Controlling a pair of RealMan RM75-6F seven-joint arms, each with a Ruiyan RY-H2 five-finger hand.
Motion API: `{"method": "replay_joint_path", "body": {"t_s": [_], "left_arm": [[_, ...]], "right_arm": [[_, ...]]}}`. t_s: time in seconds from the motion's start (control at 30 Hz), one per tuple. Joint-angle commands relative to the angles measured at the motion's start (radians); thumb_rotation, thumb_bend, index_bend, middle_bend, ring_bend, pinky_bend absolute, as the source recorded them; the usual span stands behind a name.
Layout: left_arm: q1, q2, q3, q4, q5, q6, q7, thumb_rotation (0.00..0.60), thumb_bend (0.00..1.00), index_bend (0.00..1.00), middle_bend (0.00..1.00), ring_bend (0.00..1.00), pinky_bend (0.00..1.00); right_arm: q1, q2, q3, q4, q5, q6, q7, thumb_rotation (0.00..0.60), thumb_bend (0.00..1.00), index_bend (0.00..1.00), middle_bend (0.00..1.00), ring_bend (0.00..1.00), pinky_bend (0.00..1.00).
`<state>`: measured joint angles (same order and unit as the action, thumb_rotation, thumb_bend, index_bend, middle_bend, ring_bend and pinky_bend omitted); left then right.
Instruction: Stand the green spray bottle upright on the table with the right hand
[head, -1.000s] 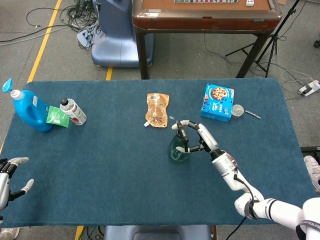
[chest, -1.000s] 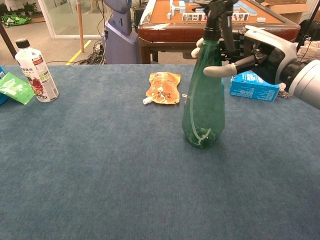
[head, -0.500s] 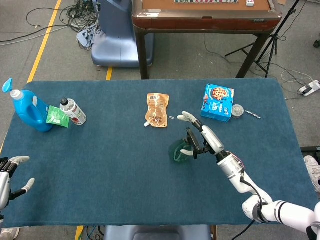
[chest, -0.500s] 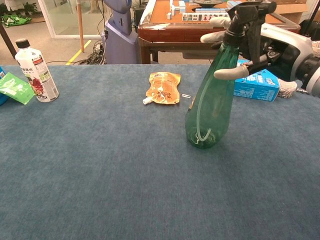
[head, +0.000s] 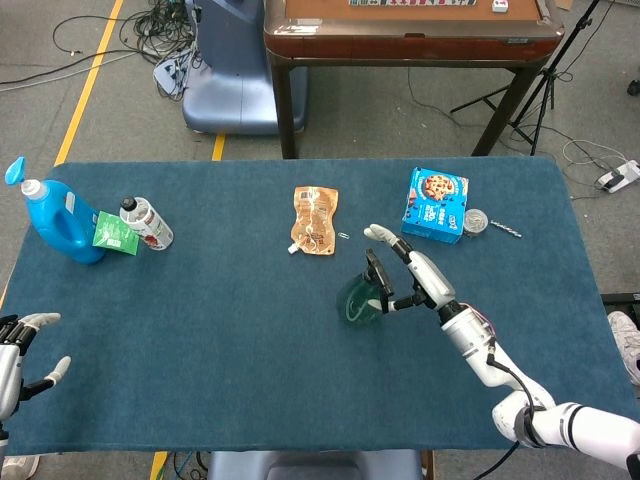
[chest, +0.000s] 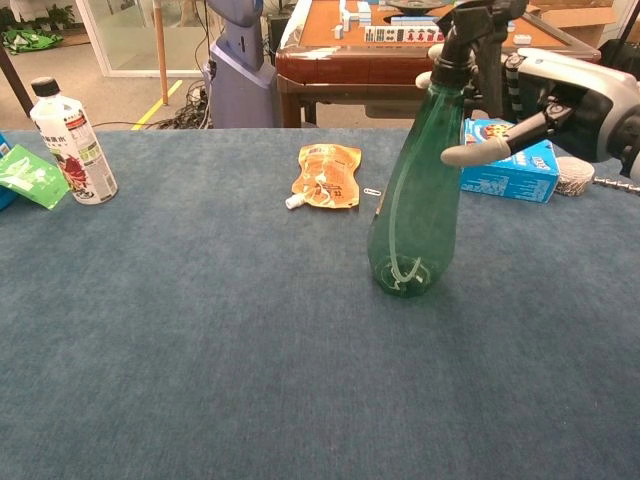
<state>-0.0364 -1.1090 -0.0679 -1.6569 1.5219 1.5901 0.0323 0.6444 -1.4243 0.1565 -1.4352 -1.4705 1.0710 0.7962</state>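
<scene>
Surface: a table covered in dark blue felt-like cloth, matte and faintly mottled. Beyond its far edge I see grey floor with a yellow line and loose cables, a brown wooden game table with tiles on top, and the blue-grey base of a machine.

Item 1: the translucent green plastic spray bottle with a black trigger head. It stands on its round base near the middle of the cloth, leaning slightly toward my right hand. A pale dip tube curls inside the bulbous bottom.

Item 2: my right hand, white and grey shell. Its fingers are spread apart around the black sprayer head, one pale fingertip beside the bottle's neck; whether it touches I cannot tell. A second ago the fingers were wrapped closer on the neck and the bottle stood straighter; they have since opened and the hand has drawn back to the right.

Item 3: my left hand, at the near left edge, fingers apart, holding nothing, unchanged.

Item 4: flat orange foil pouch with a white spout, lying behind the bottle.

Item 5: blue cardboard cookie box, with a small round tin just beside it.

Item 6: blue plastic detergent jug, a green sachet and a white bottle with black cap, grouped far left.
</scene>
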Motion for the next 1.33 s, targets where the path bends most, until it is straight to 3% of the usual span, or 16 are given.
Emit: {"method": "replay_joint_path", "body": {"t_s": [0.03, 0.2, 0.5, 0.63, 0.87, 1.33], "left_arm": [[-0.001, 0.000, 0.000, -0.002, 0.002, -0.001, 0.002, 0.600, 0.26, 0.29, 0.31, 0.29, 0.16], [-0.003, 0.005, -0.001, -0.006, 0.002, -0.001, 0.005, 0.600, 0.26, 0.29, 0.31, 0.29, 0.16], [-0.007, 0.001, -0.012, 0.001, -0.006, 0.003, 0.008, 0.600, 0.26, 0.29, 0.31, 0.29, 0.16], [-0.014, -0.003, -0.017, 0.002, -0.007, -0.001, 0.017, 0.600, 0.26, 0.29, 0.31, 0.29, 0.16], [-0.027, -0.005, -0.018, -0.005, 0.000, -0.013, 0.040, 0.600, 0.26, 0.29, 0.31, 0.29, 0.16], [-0.046, 0.012, -0.012, -0.048, -0.022, -0.061, 0.090, 0.600, 0.26, 0.29, 0.31, 0.29, 0.16]], "right_arm": [[-0.007, 0.017, -0.005, -0.015, -0.005, 0.005, -0.012, 0.600, 0.00, 0.00, 0.10, 0.07, 0.03], [-0.028, 0.069, -0.024, -0.063, -0.020, 0.019, -0.060, 0.600, 0.00, 0.00, 0.10, 0.07, 0.03], [-0.137, 0.219, -0.066, -0.204, 0.039, 0.087, -0.288, 0.600, 0.02, 0.00, 0.13, 0.08, 0.03], [-0.198, 0.287, -0.084, -0.266, 0.078, 0.131, -0.389, 0.600, 0.10, 0.00, 0.16, 0.08, 0.03], [-0.307, 0.337, -0.100, -0.334, 0.152, 0.255, -0.617, 0.600, 0.15, 0.03, 0.21, 0.11, 0.08], [-0.511, 0.388, -0.179, -0.399, 0.065, 0.473, -0.778, 0.600, 0.15, 0.05, 0.22, 0.11, 0.08]]}}
